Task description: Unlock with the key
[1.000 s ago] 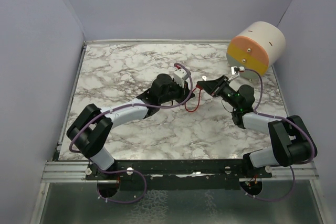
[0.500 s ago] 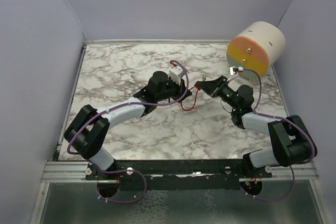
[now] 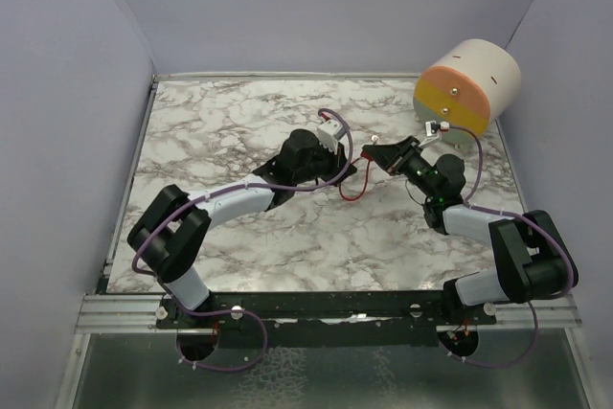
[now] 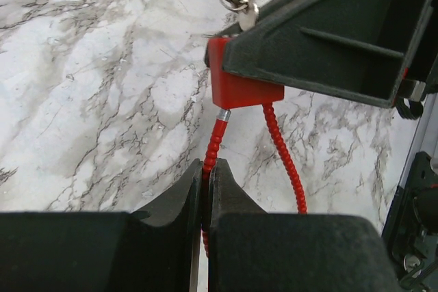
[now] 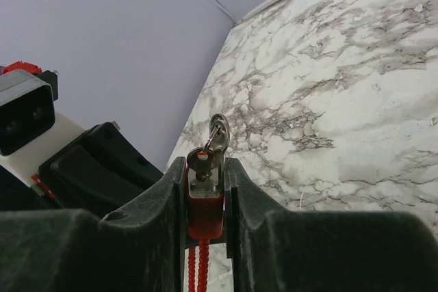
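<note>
lock [image 5: 204, 213] mostly hidden in right hand [image 5: 205, 169] | cable [image 4: 285, 162] lower end hidden

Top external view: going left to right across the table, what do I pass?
First the left gripper, pinching the red cable → right gripper, clamping the red padlock → drum. The cable loop overlaps both grippers, so it has no clear place.

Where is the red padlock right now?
Mid-table in the top view, the red padlock sits clamped between the right fingers; the left fingers pinch its cable.
</note>
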`<action>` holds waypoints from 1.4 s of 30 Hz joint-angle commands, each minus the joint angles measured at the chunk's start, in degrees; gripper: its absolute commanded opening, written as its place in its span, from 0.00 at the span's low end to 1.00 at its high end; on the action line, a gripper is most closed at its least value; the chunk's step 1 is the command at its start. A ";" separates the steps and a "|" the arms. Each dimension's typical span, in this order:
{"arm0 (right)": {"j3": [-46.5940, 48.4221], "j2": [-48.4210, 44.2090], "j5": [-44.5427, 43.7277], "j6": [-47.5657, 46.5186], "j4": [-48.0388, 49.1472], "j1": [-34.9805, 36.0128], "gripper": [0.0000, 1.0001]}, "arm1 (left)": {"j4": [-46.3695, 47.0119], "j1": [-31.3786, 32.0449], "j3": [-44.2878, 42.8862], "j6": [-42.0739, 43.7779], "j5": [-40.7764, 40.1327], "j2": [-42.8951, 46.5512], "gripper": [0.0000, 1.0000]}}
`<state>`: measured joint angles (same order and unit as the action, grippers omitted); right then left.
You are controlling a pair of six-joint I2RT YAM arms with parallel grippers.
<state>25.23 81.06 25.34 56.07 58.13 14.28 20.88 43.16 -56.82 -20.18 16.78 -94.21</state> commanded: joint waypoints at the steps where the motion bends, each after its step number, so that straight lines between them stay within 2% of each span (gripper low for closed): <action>1: -0.27 -0.46 -2.58 -0.70 1.44 0.04 0.01 | 0.91 -3.07 0.77 -5.25 -8.38 4.48 0.00; 6: -0.75 -1.17 -4.08 -0.36 1.37 0.04 0.01 | -0.29 -4.50 0.94 -3.84 -7.49 5.41 0.00; 13: -0.02 -0.03 -3.09 -0.27 2.10 0.04 0.01 | -0.32 -2.09 -1.76 -0.45 7.93 -0.18 0.00; 17: 0.24 0.20 -3.02 -0.50 1.90 0.04 0.01 | -1.00 -0.92 -3.00 0.88 12.64 -2.35 0.00; 21: 0.34 0.13 -3.02 -0.69 1.65 0.04 0.01 | -2.56 -0.96 -3.45 1.43 10.90 -2.38 0.00; 30: -0.38 -1.74 -4.84 -1.03 -0.05 0.03 0.01 | -4.30 -6.06 -0.01 -1.60 -1.71 4.07 0.00; 33: -0.28 -1.56 -4.67 -1.00 0.15 0.00 0.01 | -4.53 -6.85 0.15 -1.22 0.11 3.98 0.00; 36: -0.23 -0.62 -3.82 -0.88 1.53 0.04 0.01 | -2.27 -6.20 -0.57 -1.58 5.41 2.72 0.00; 42: 0.75 1.02 -2.40 -0.42 2.42 0.04 0.01 | -2.76 0.28 -5.67 0.63 10.05 -2.44 0.00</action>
<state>25.15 80.77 24.21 56.38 58.24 15.20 17.43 40.82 -58.48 -20.62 24.03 -93.73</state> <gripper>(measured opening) 0.213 0.045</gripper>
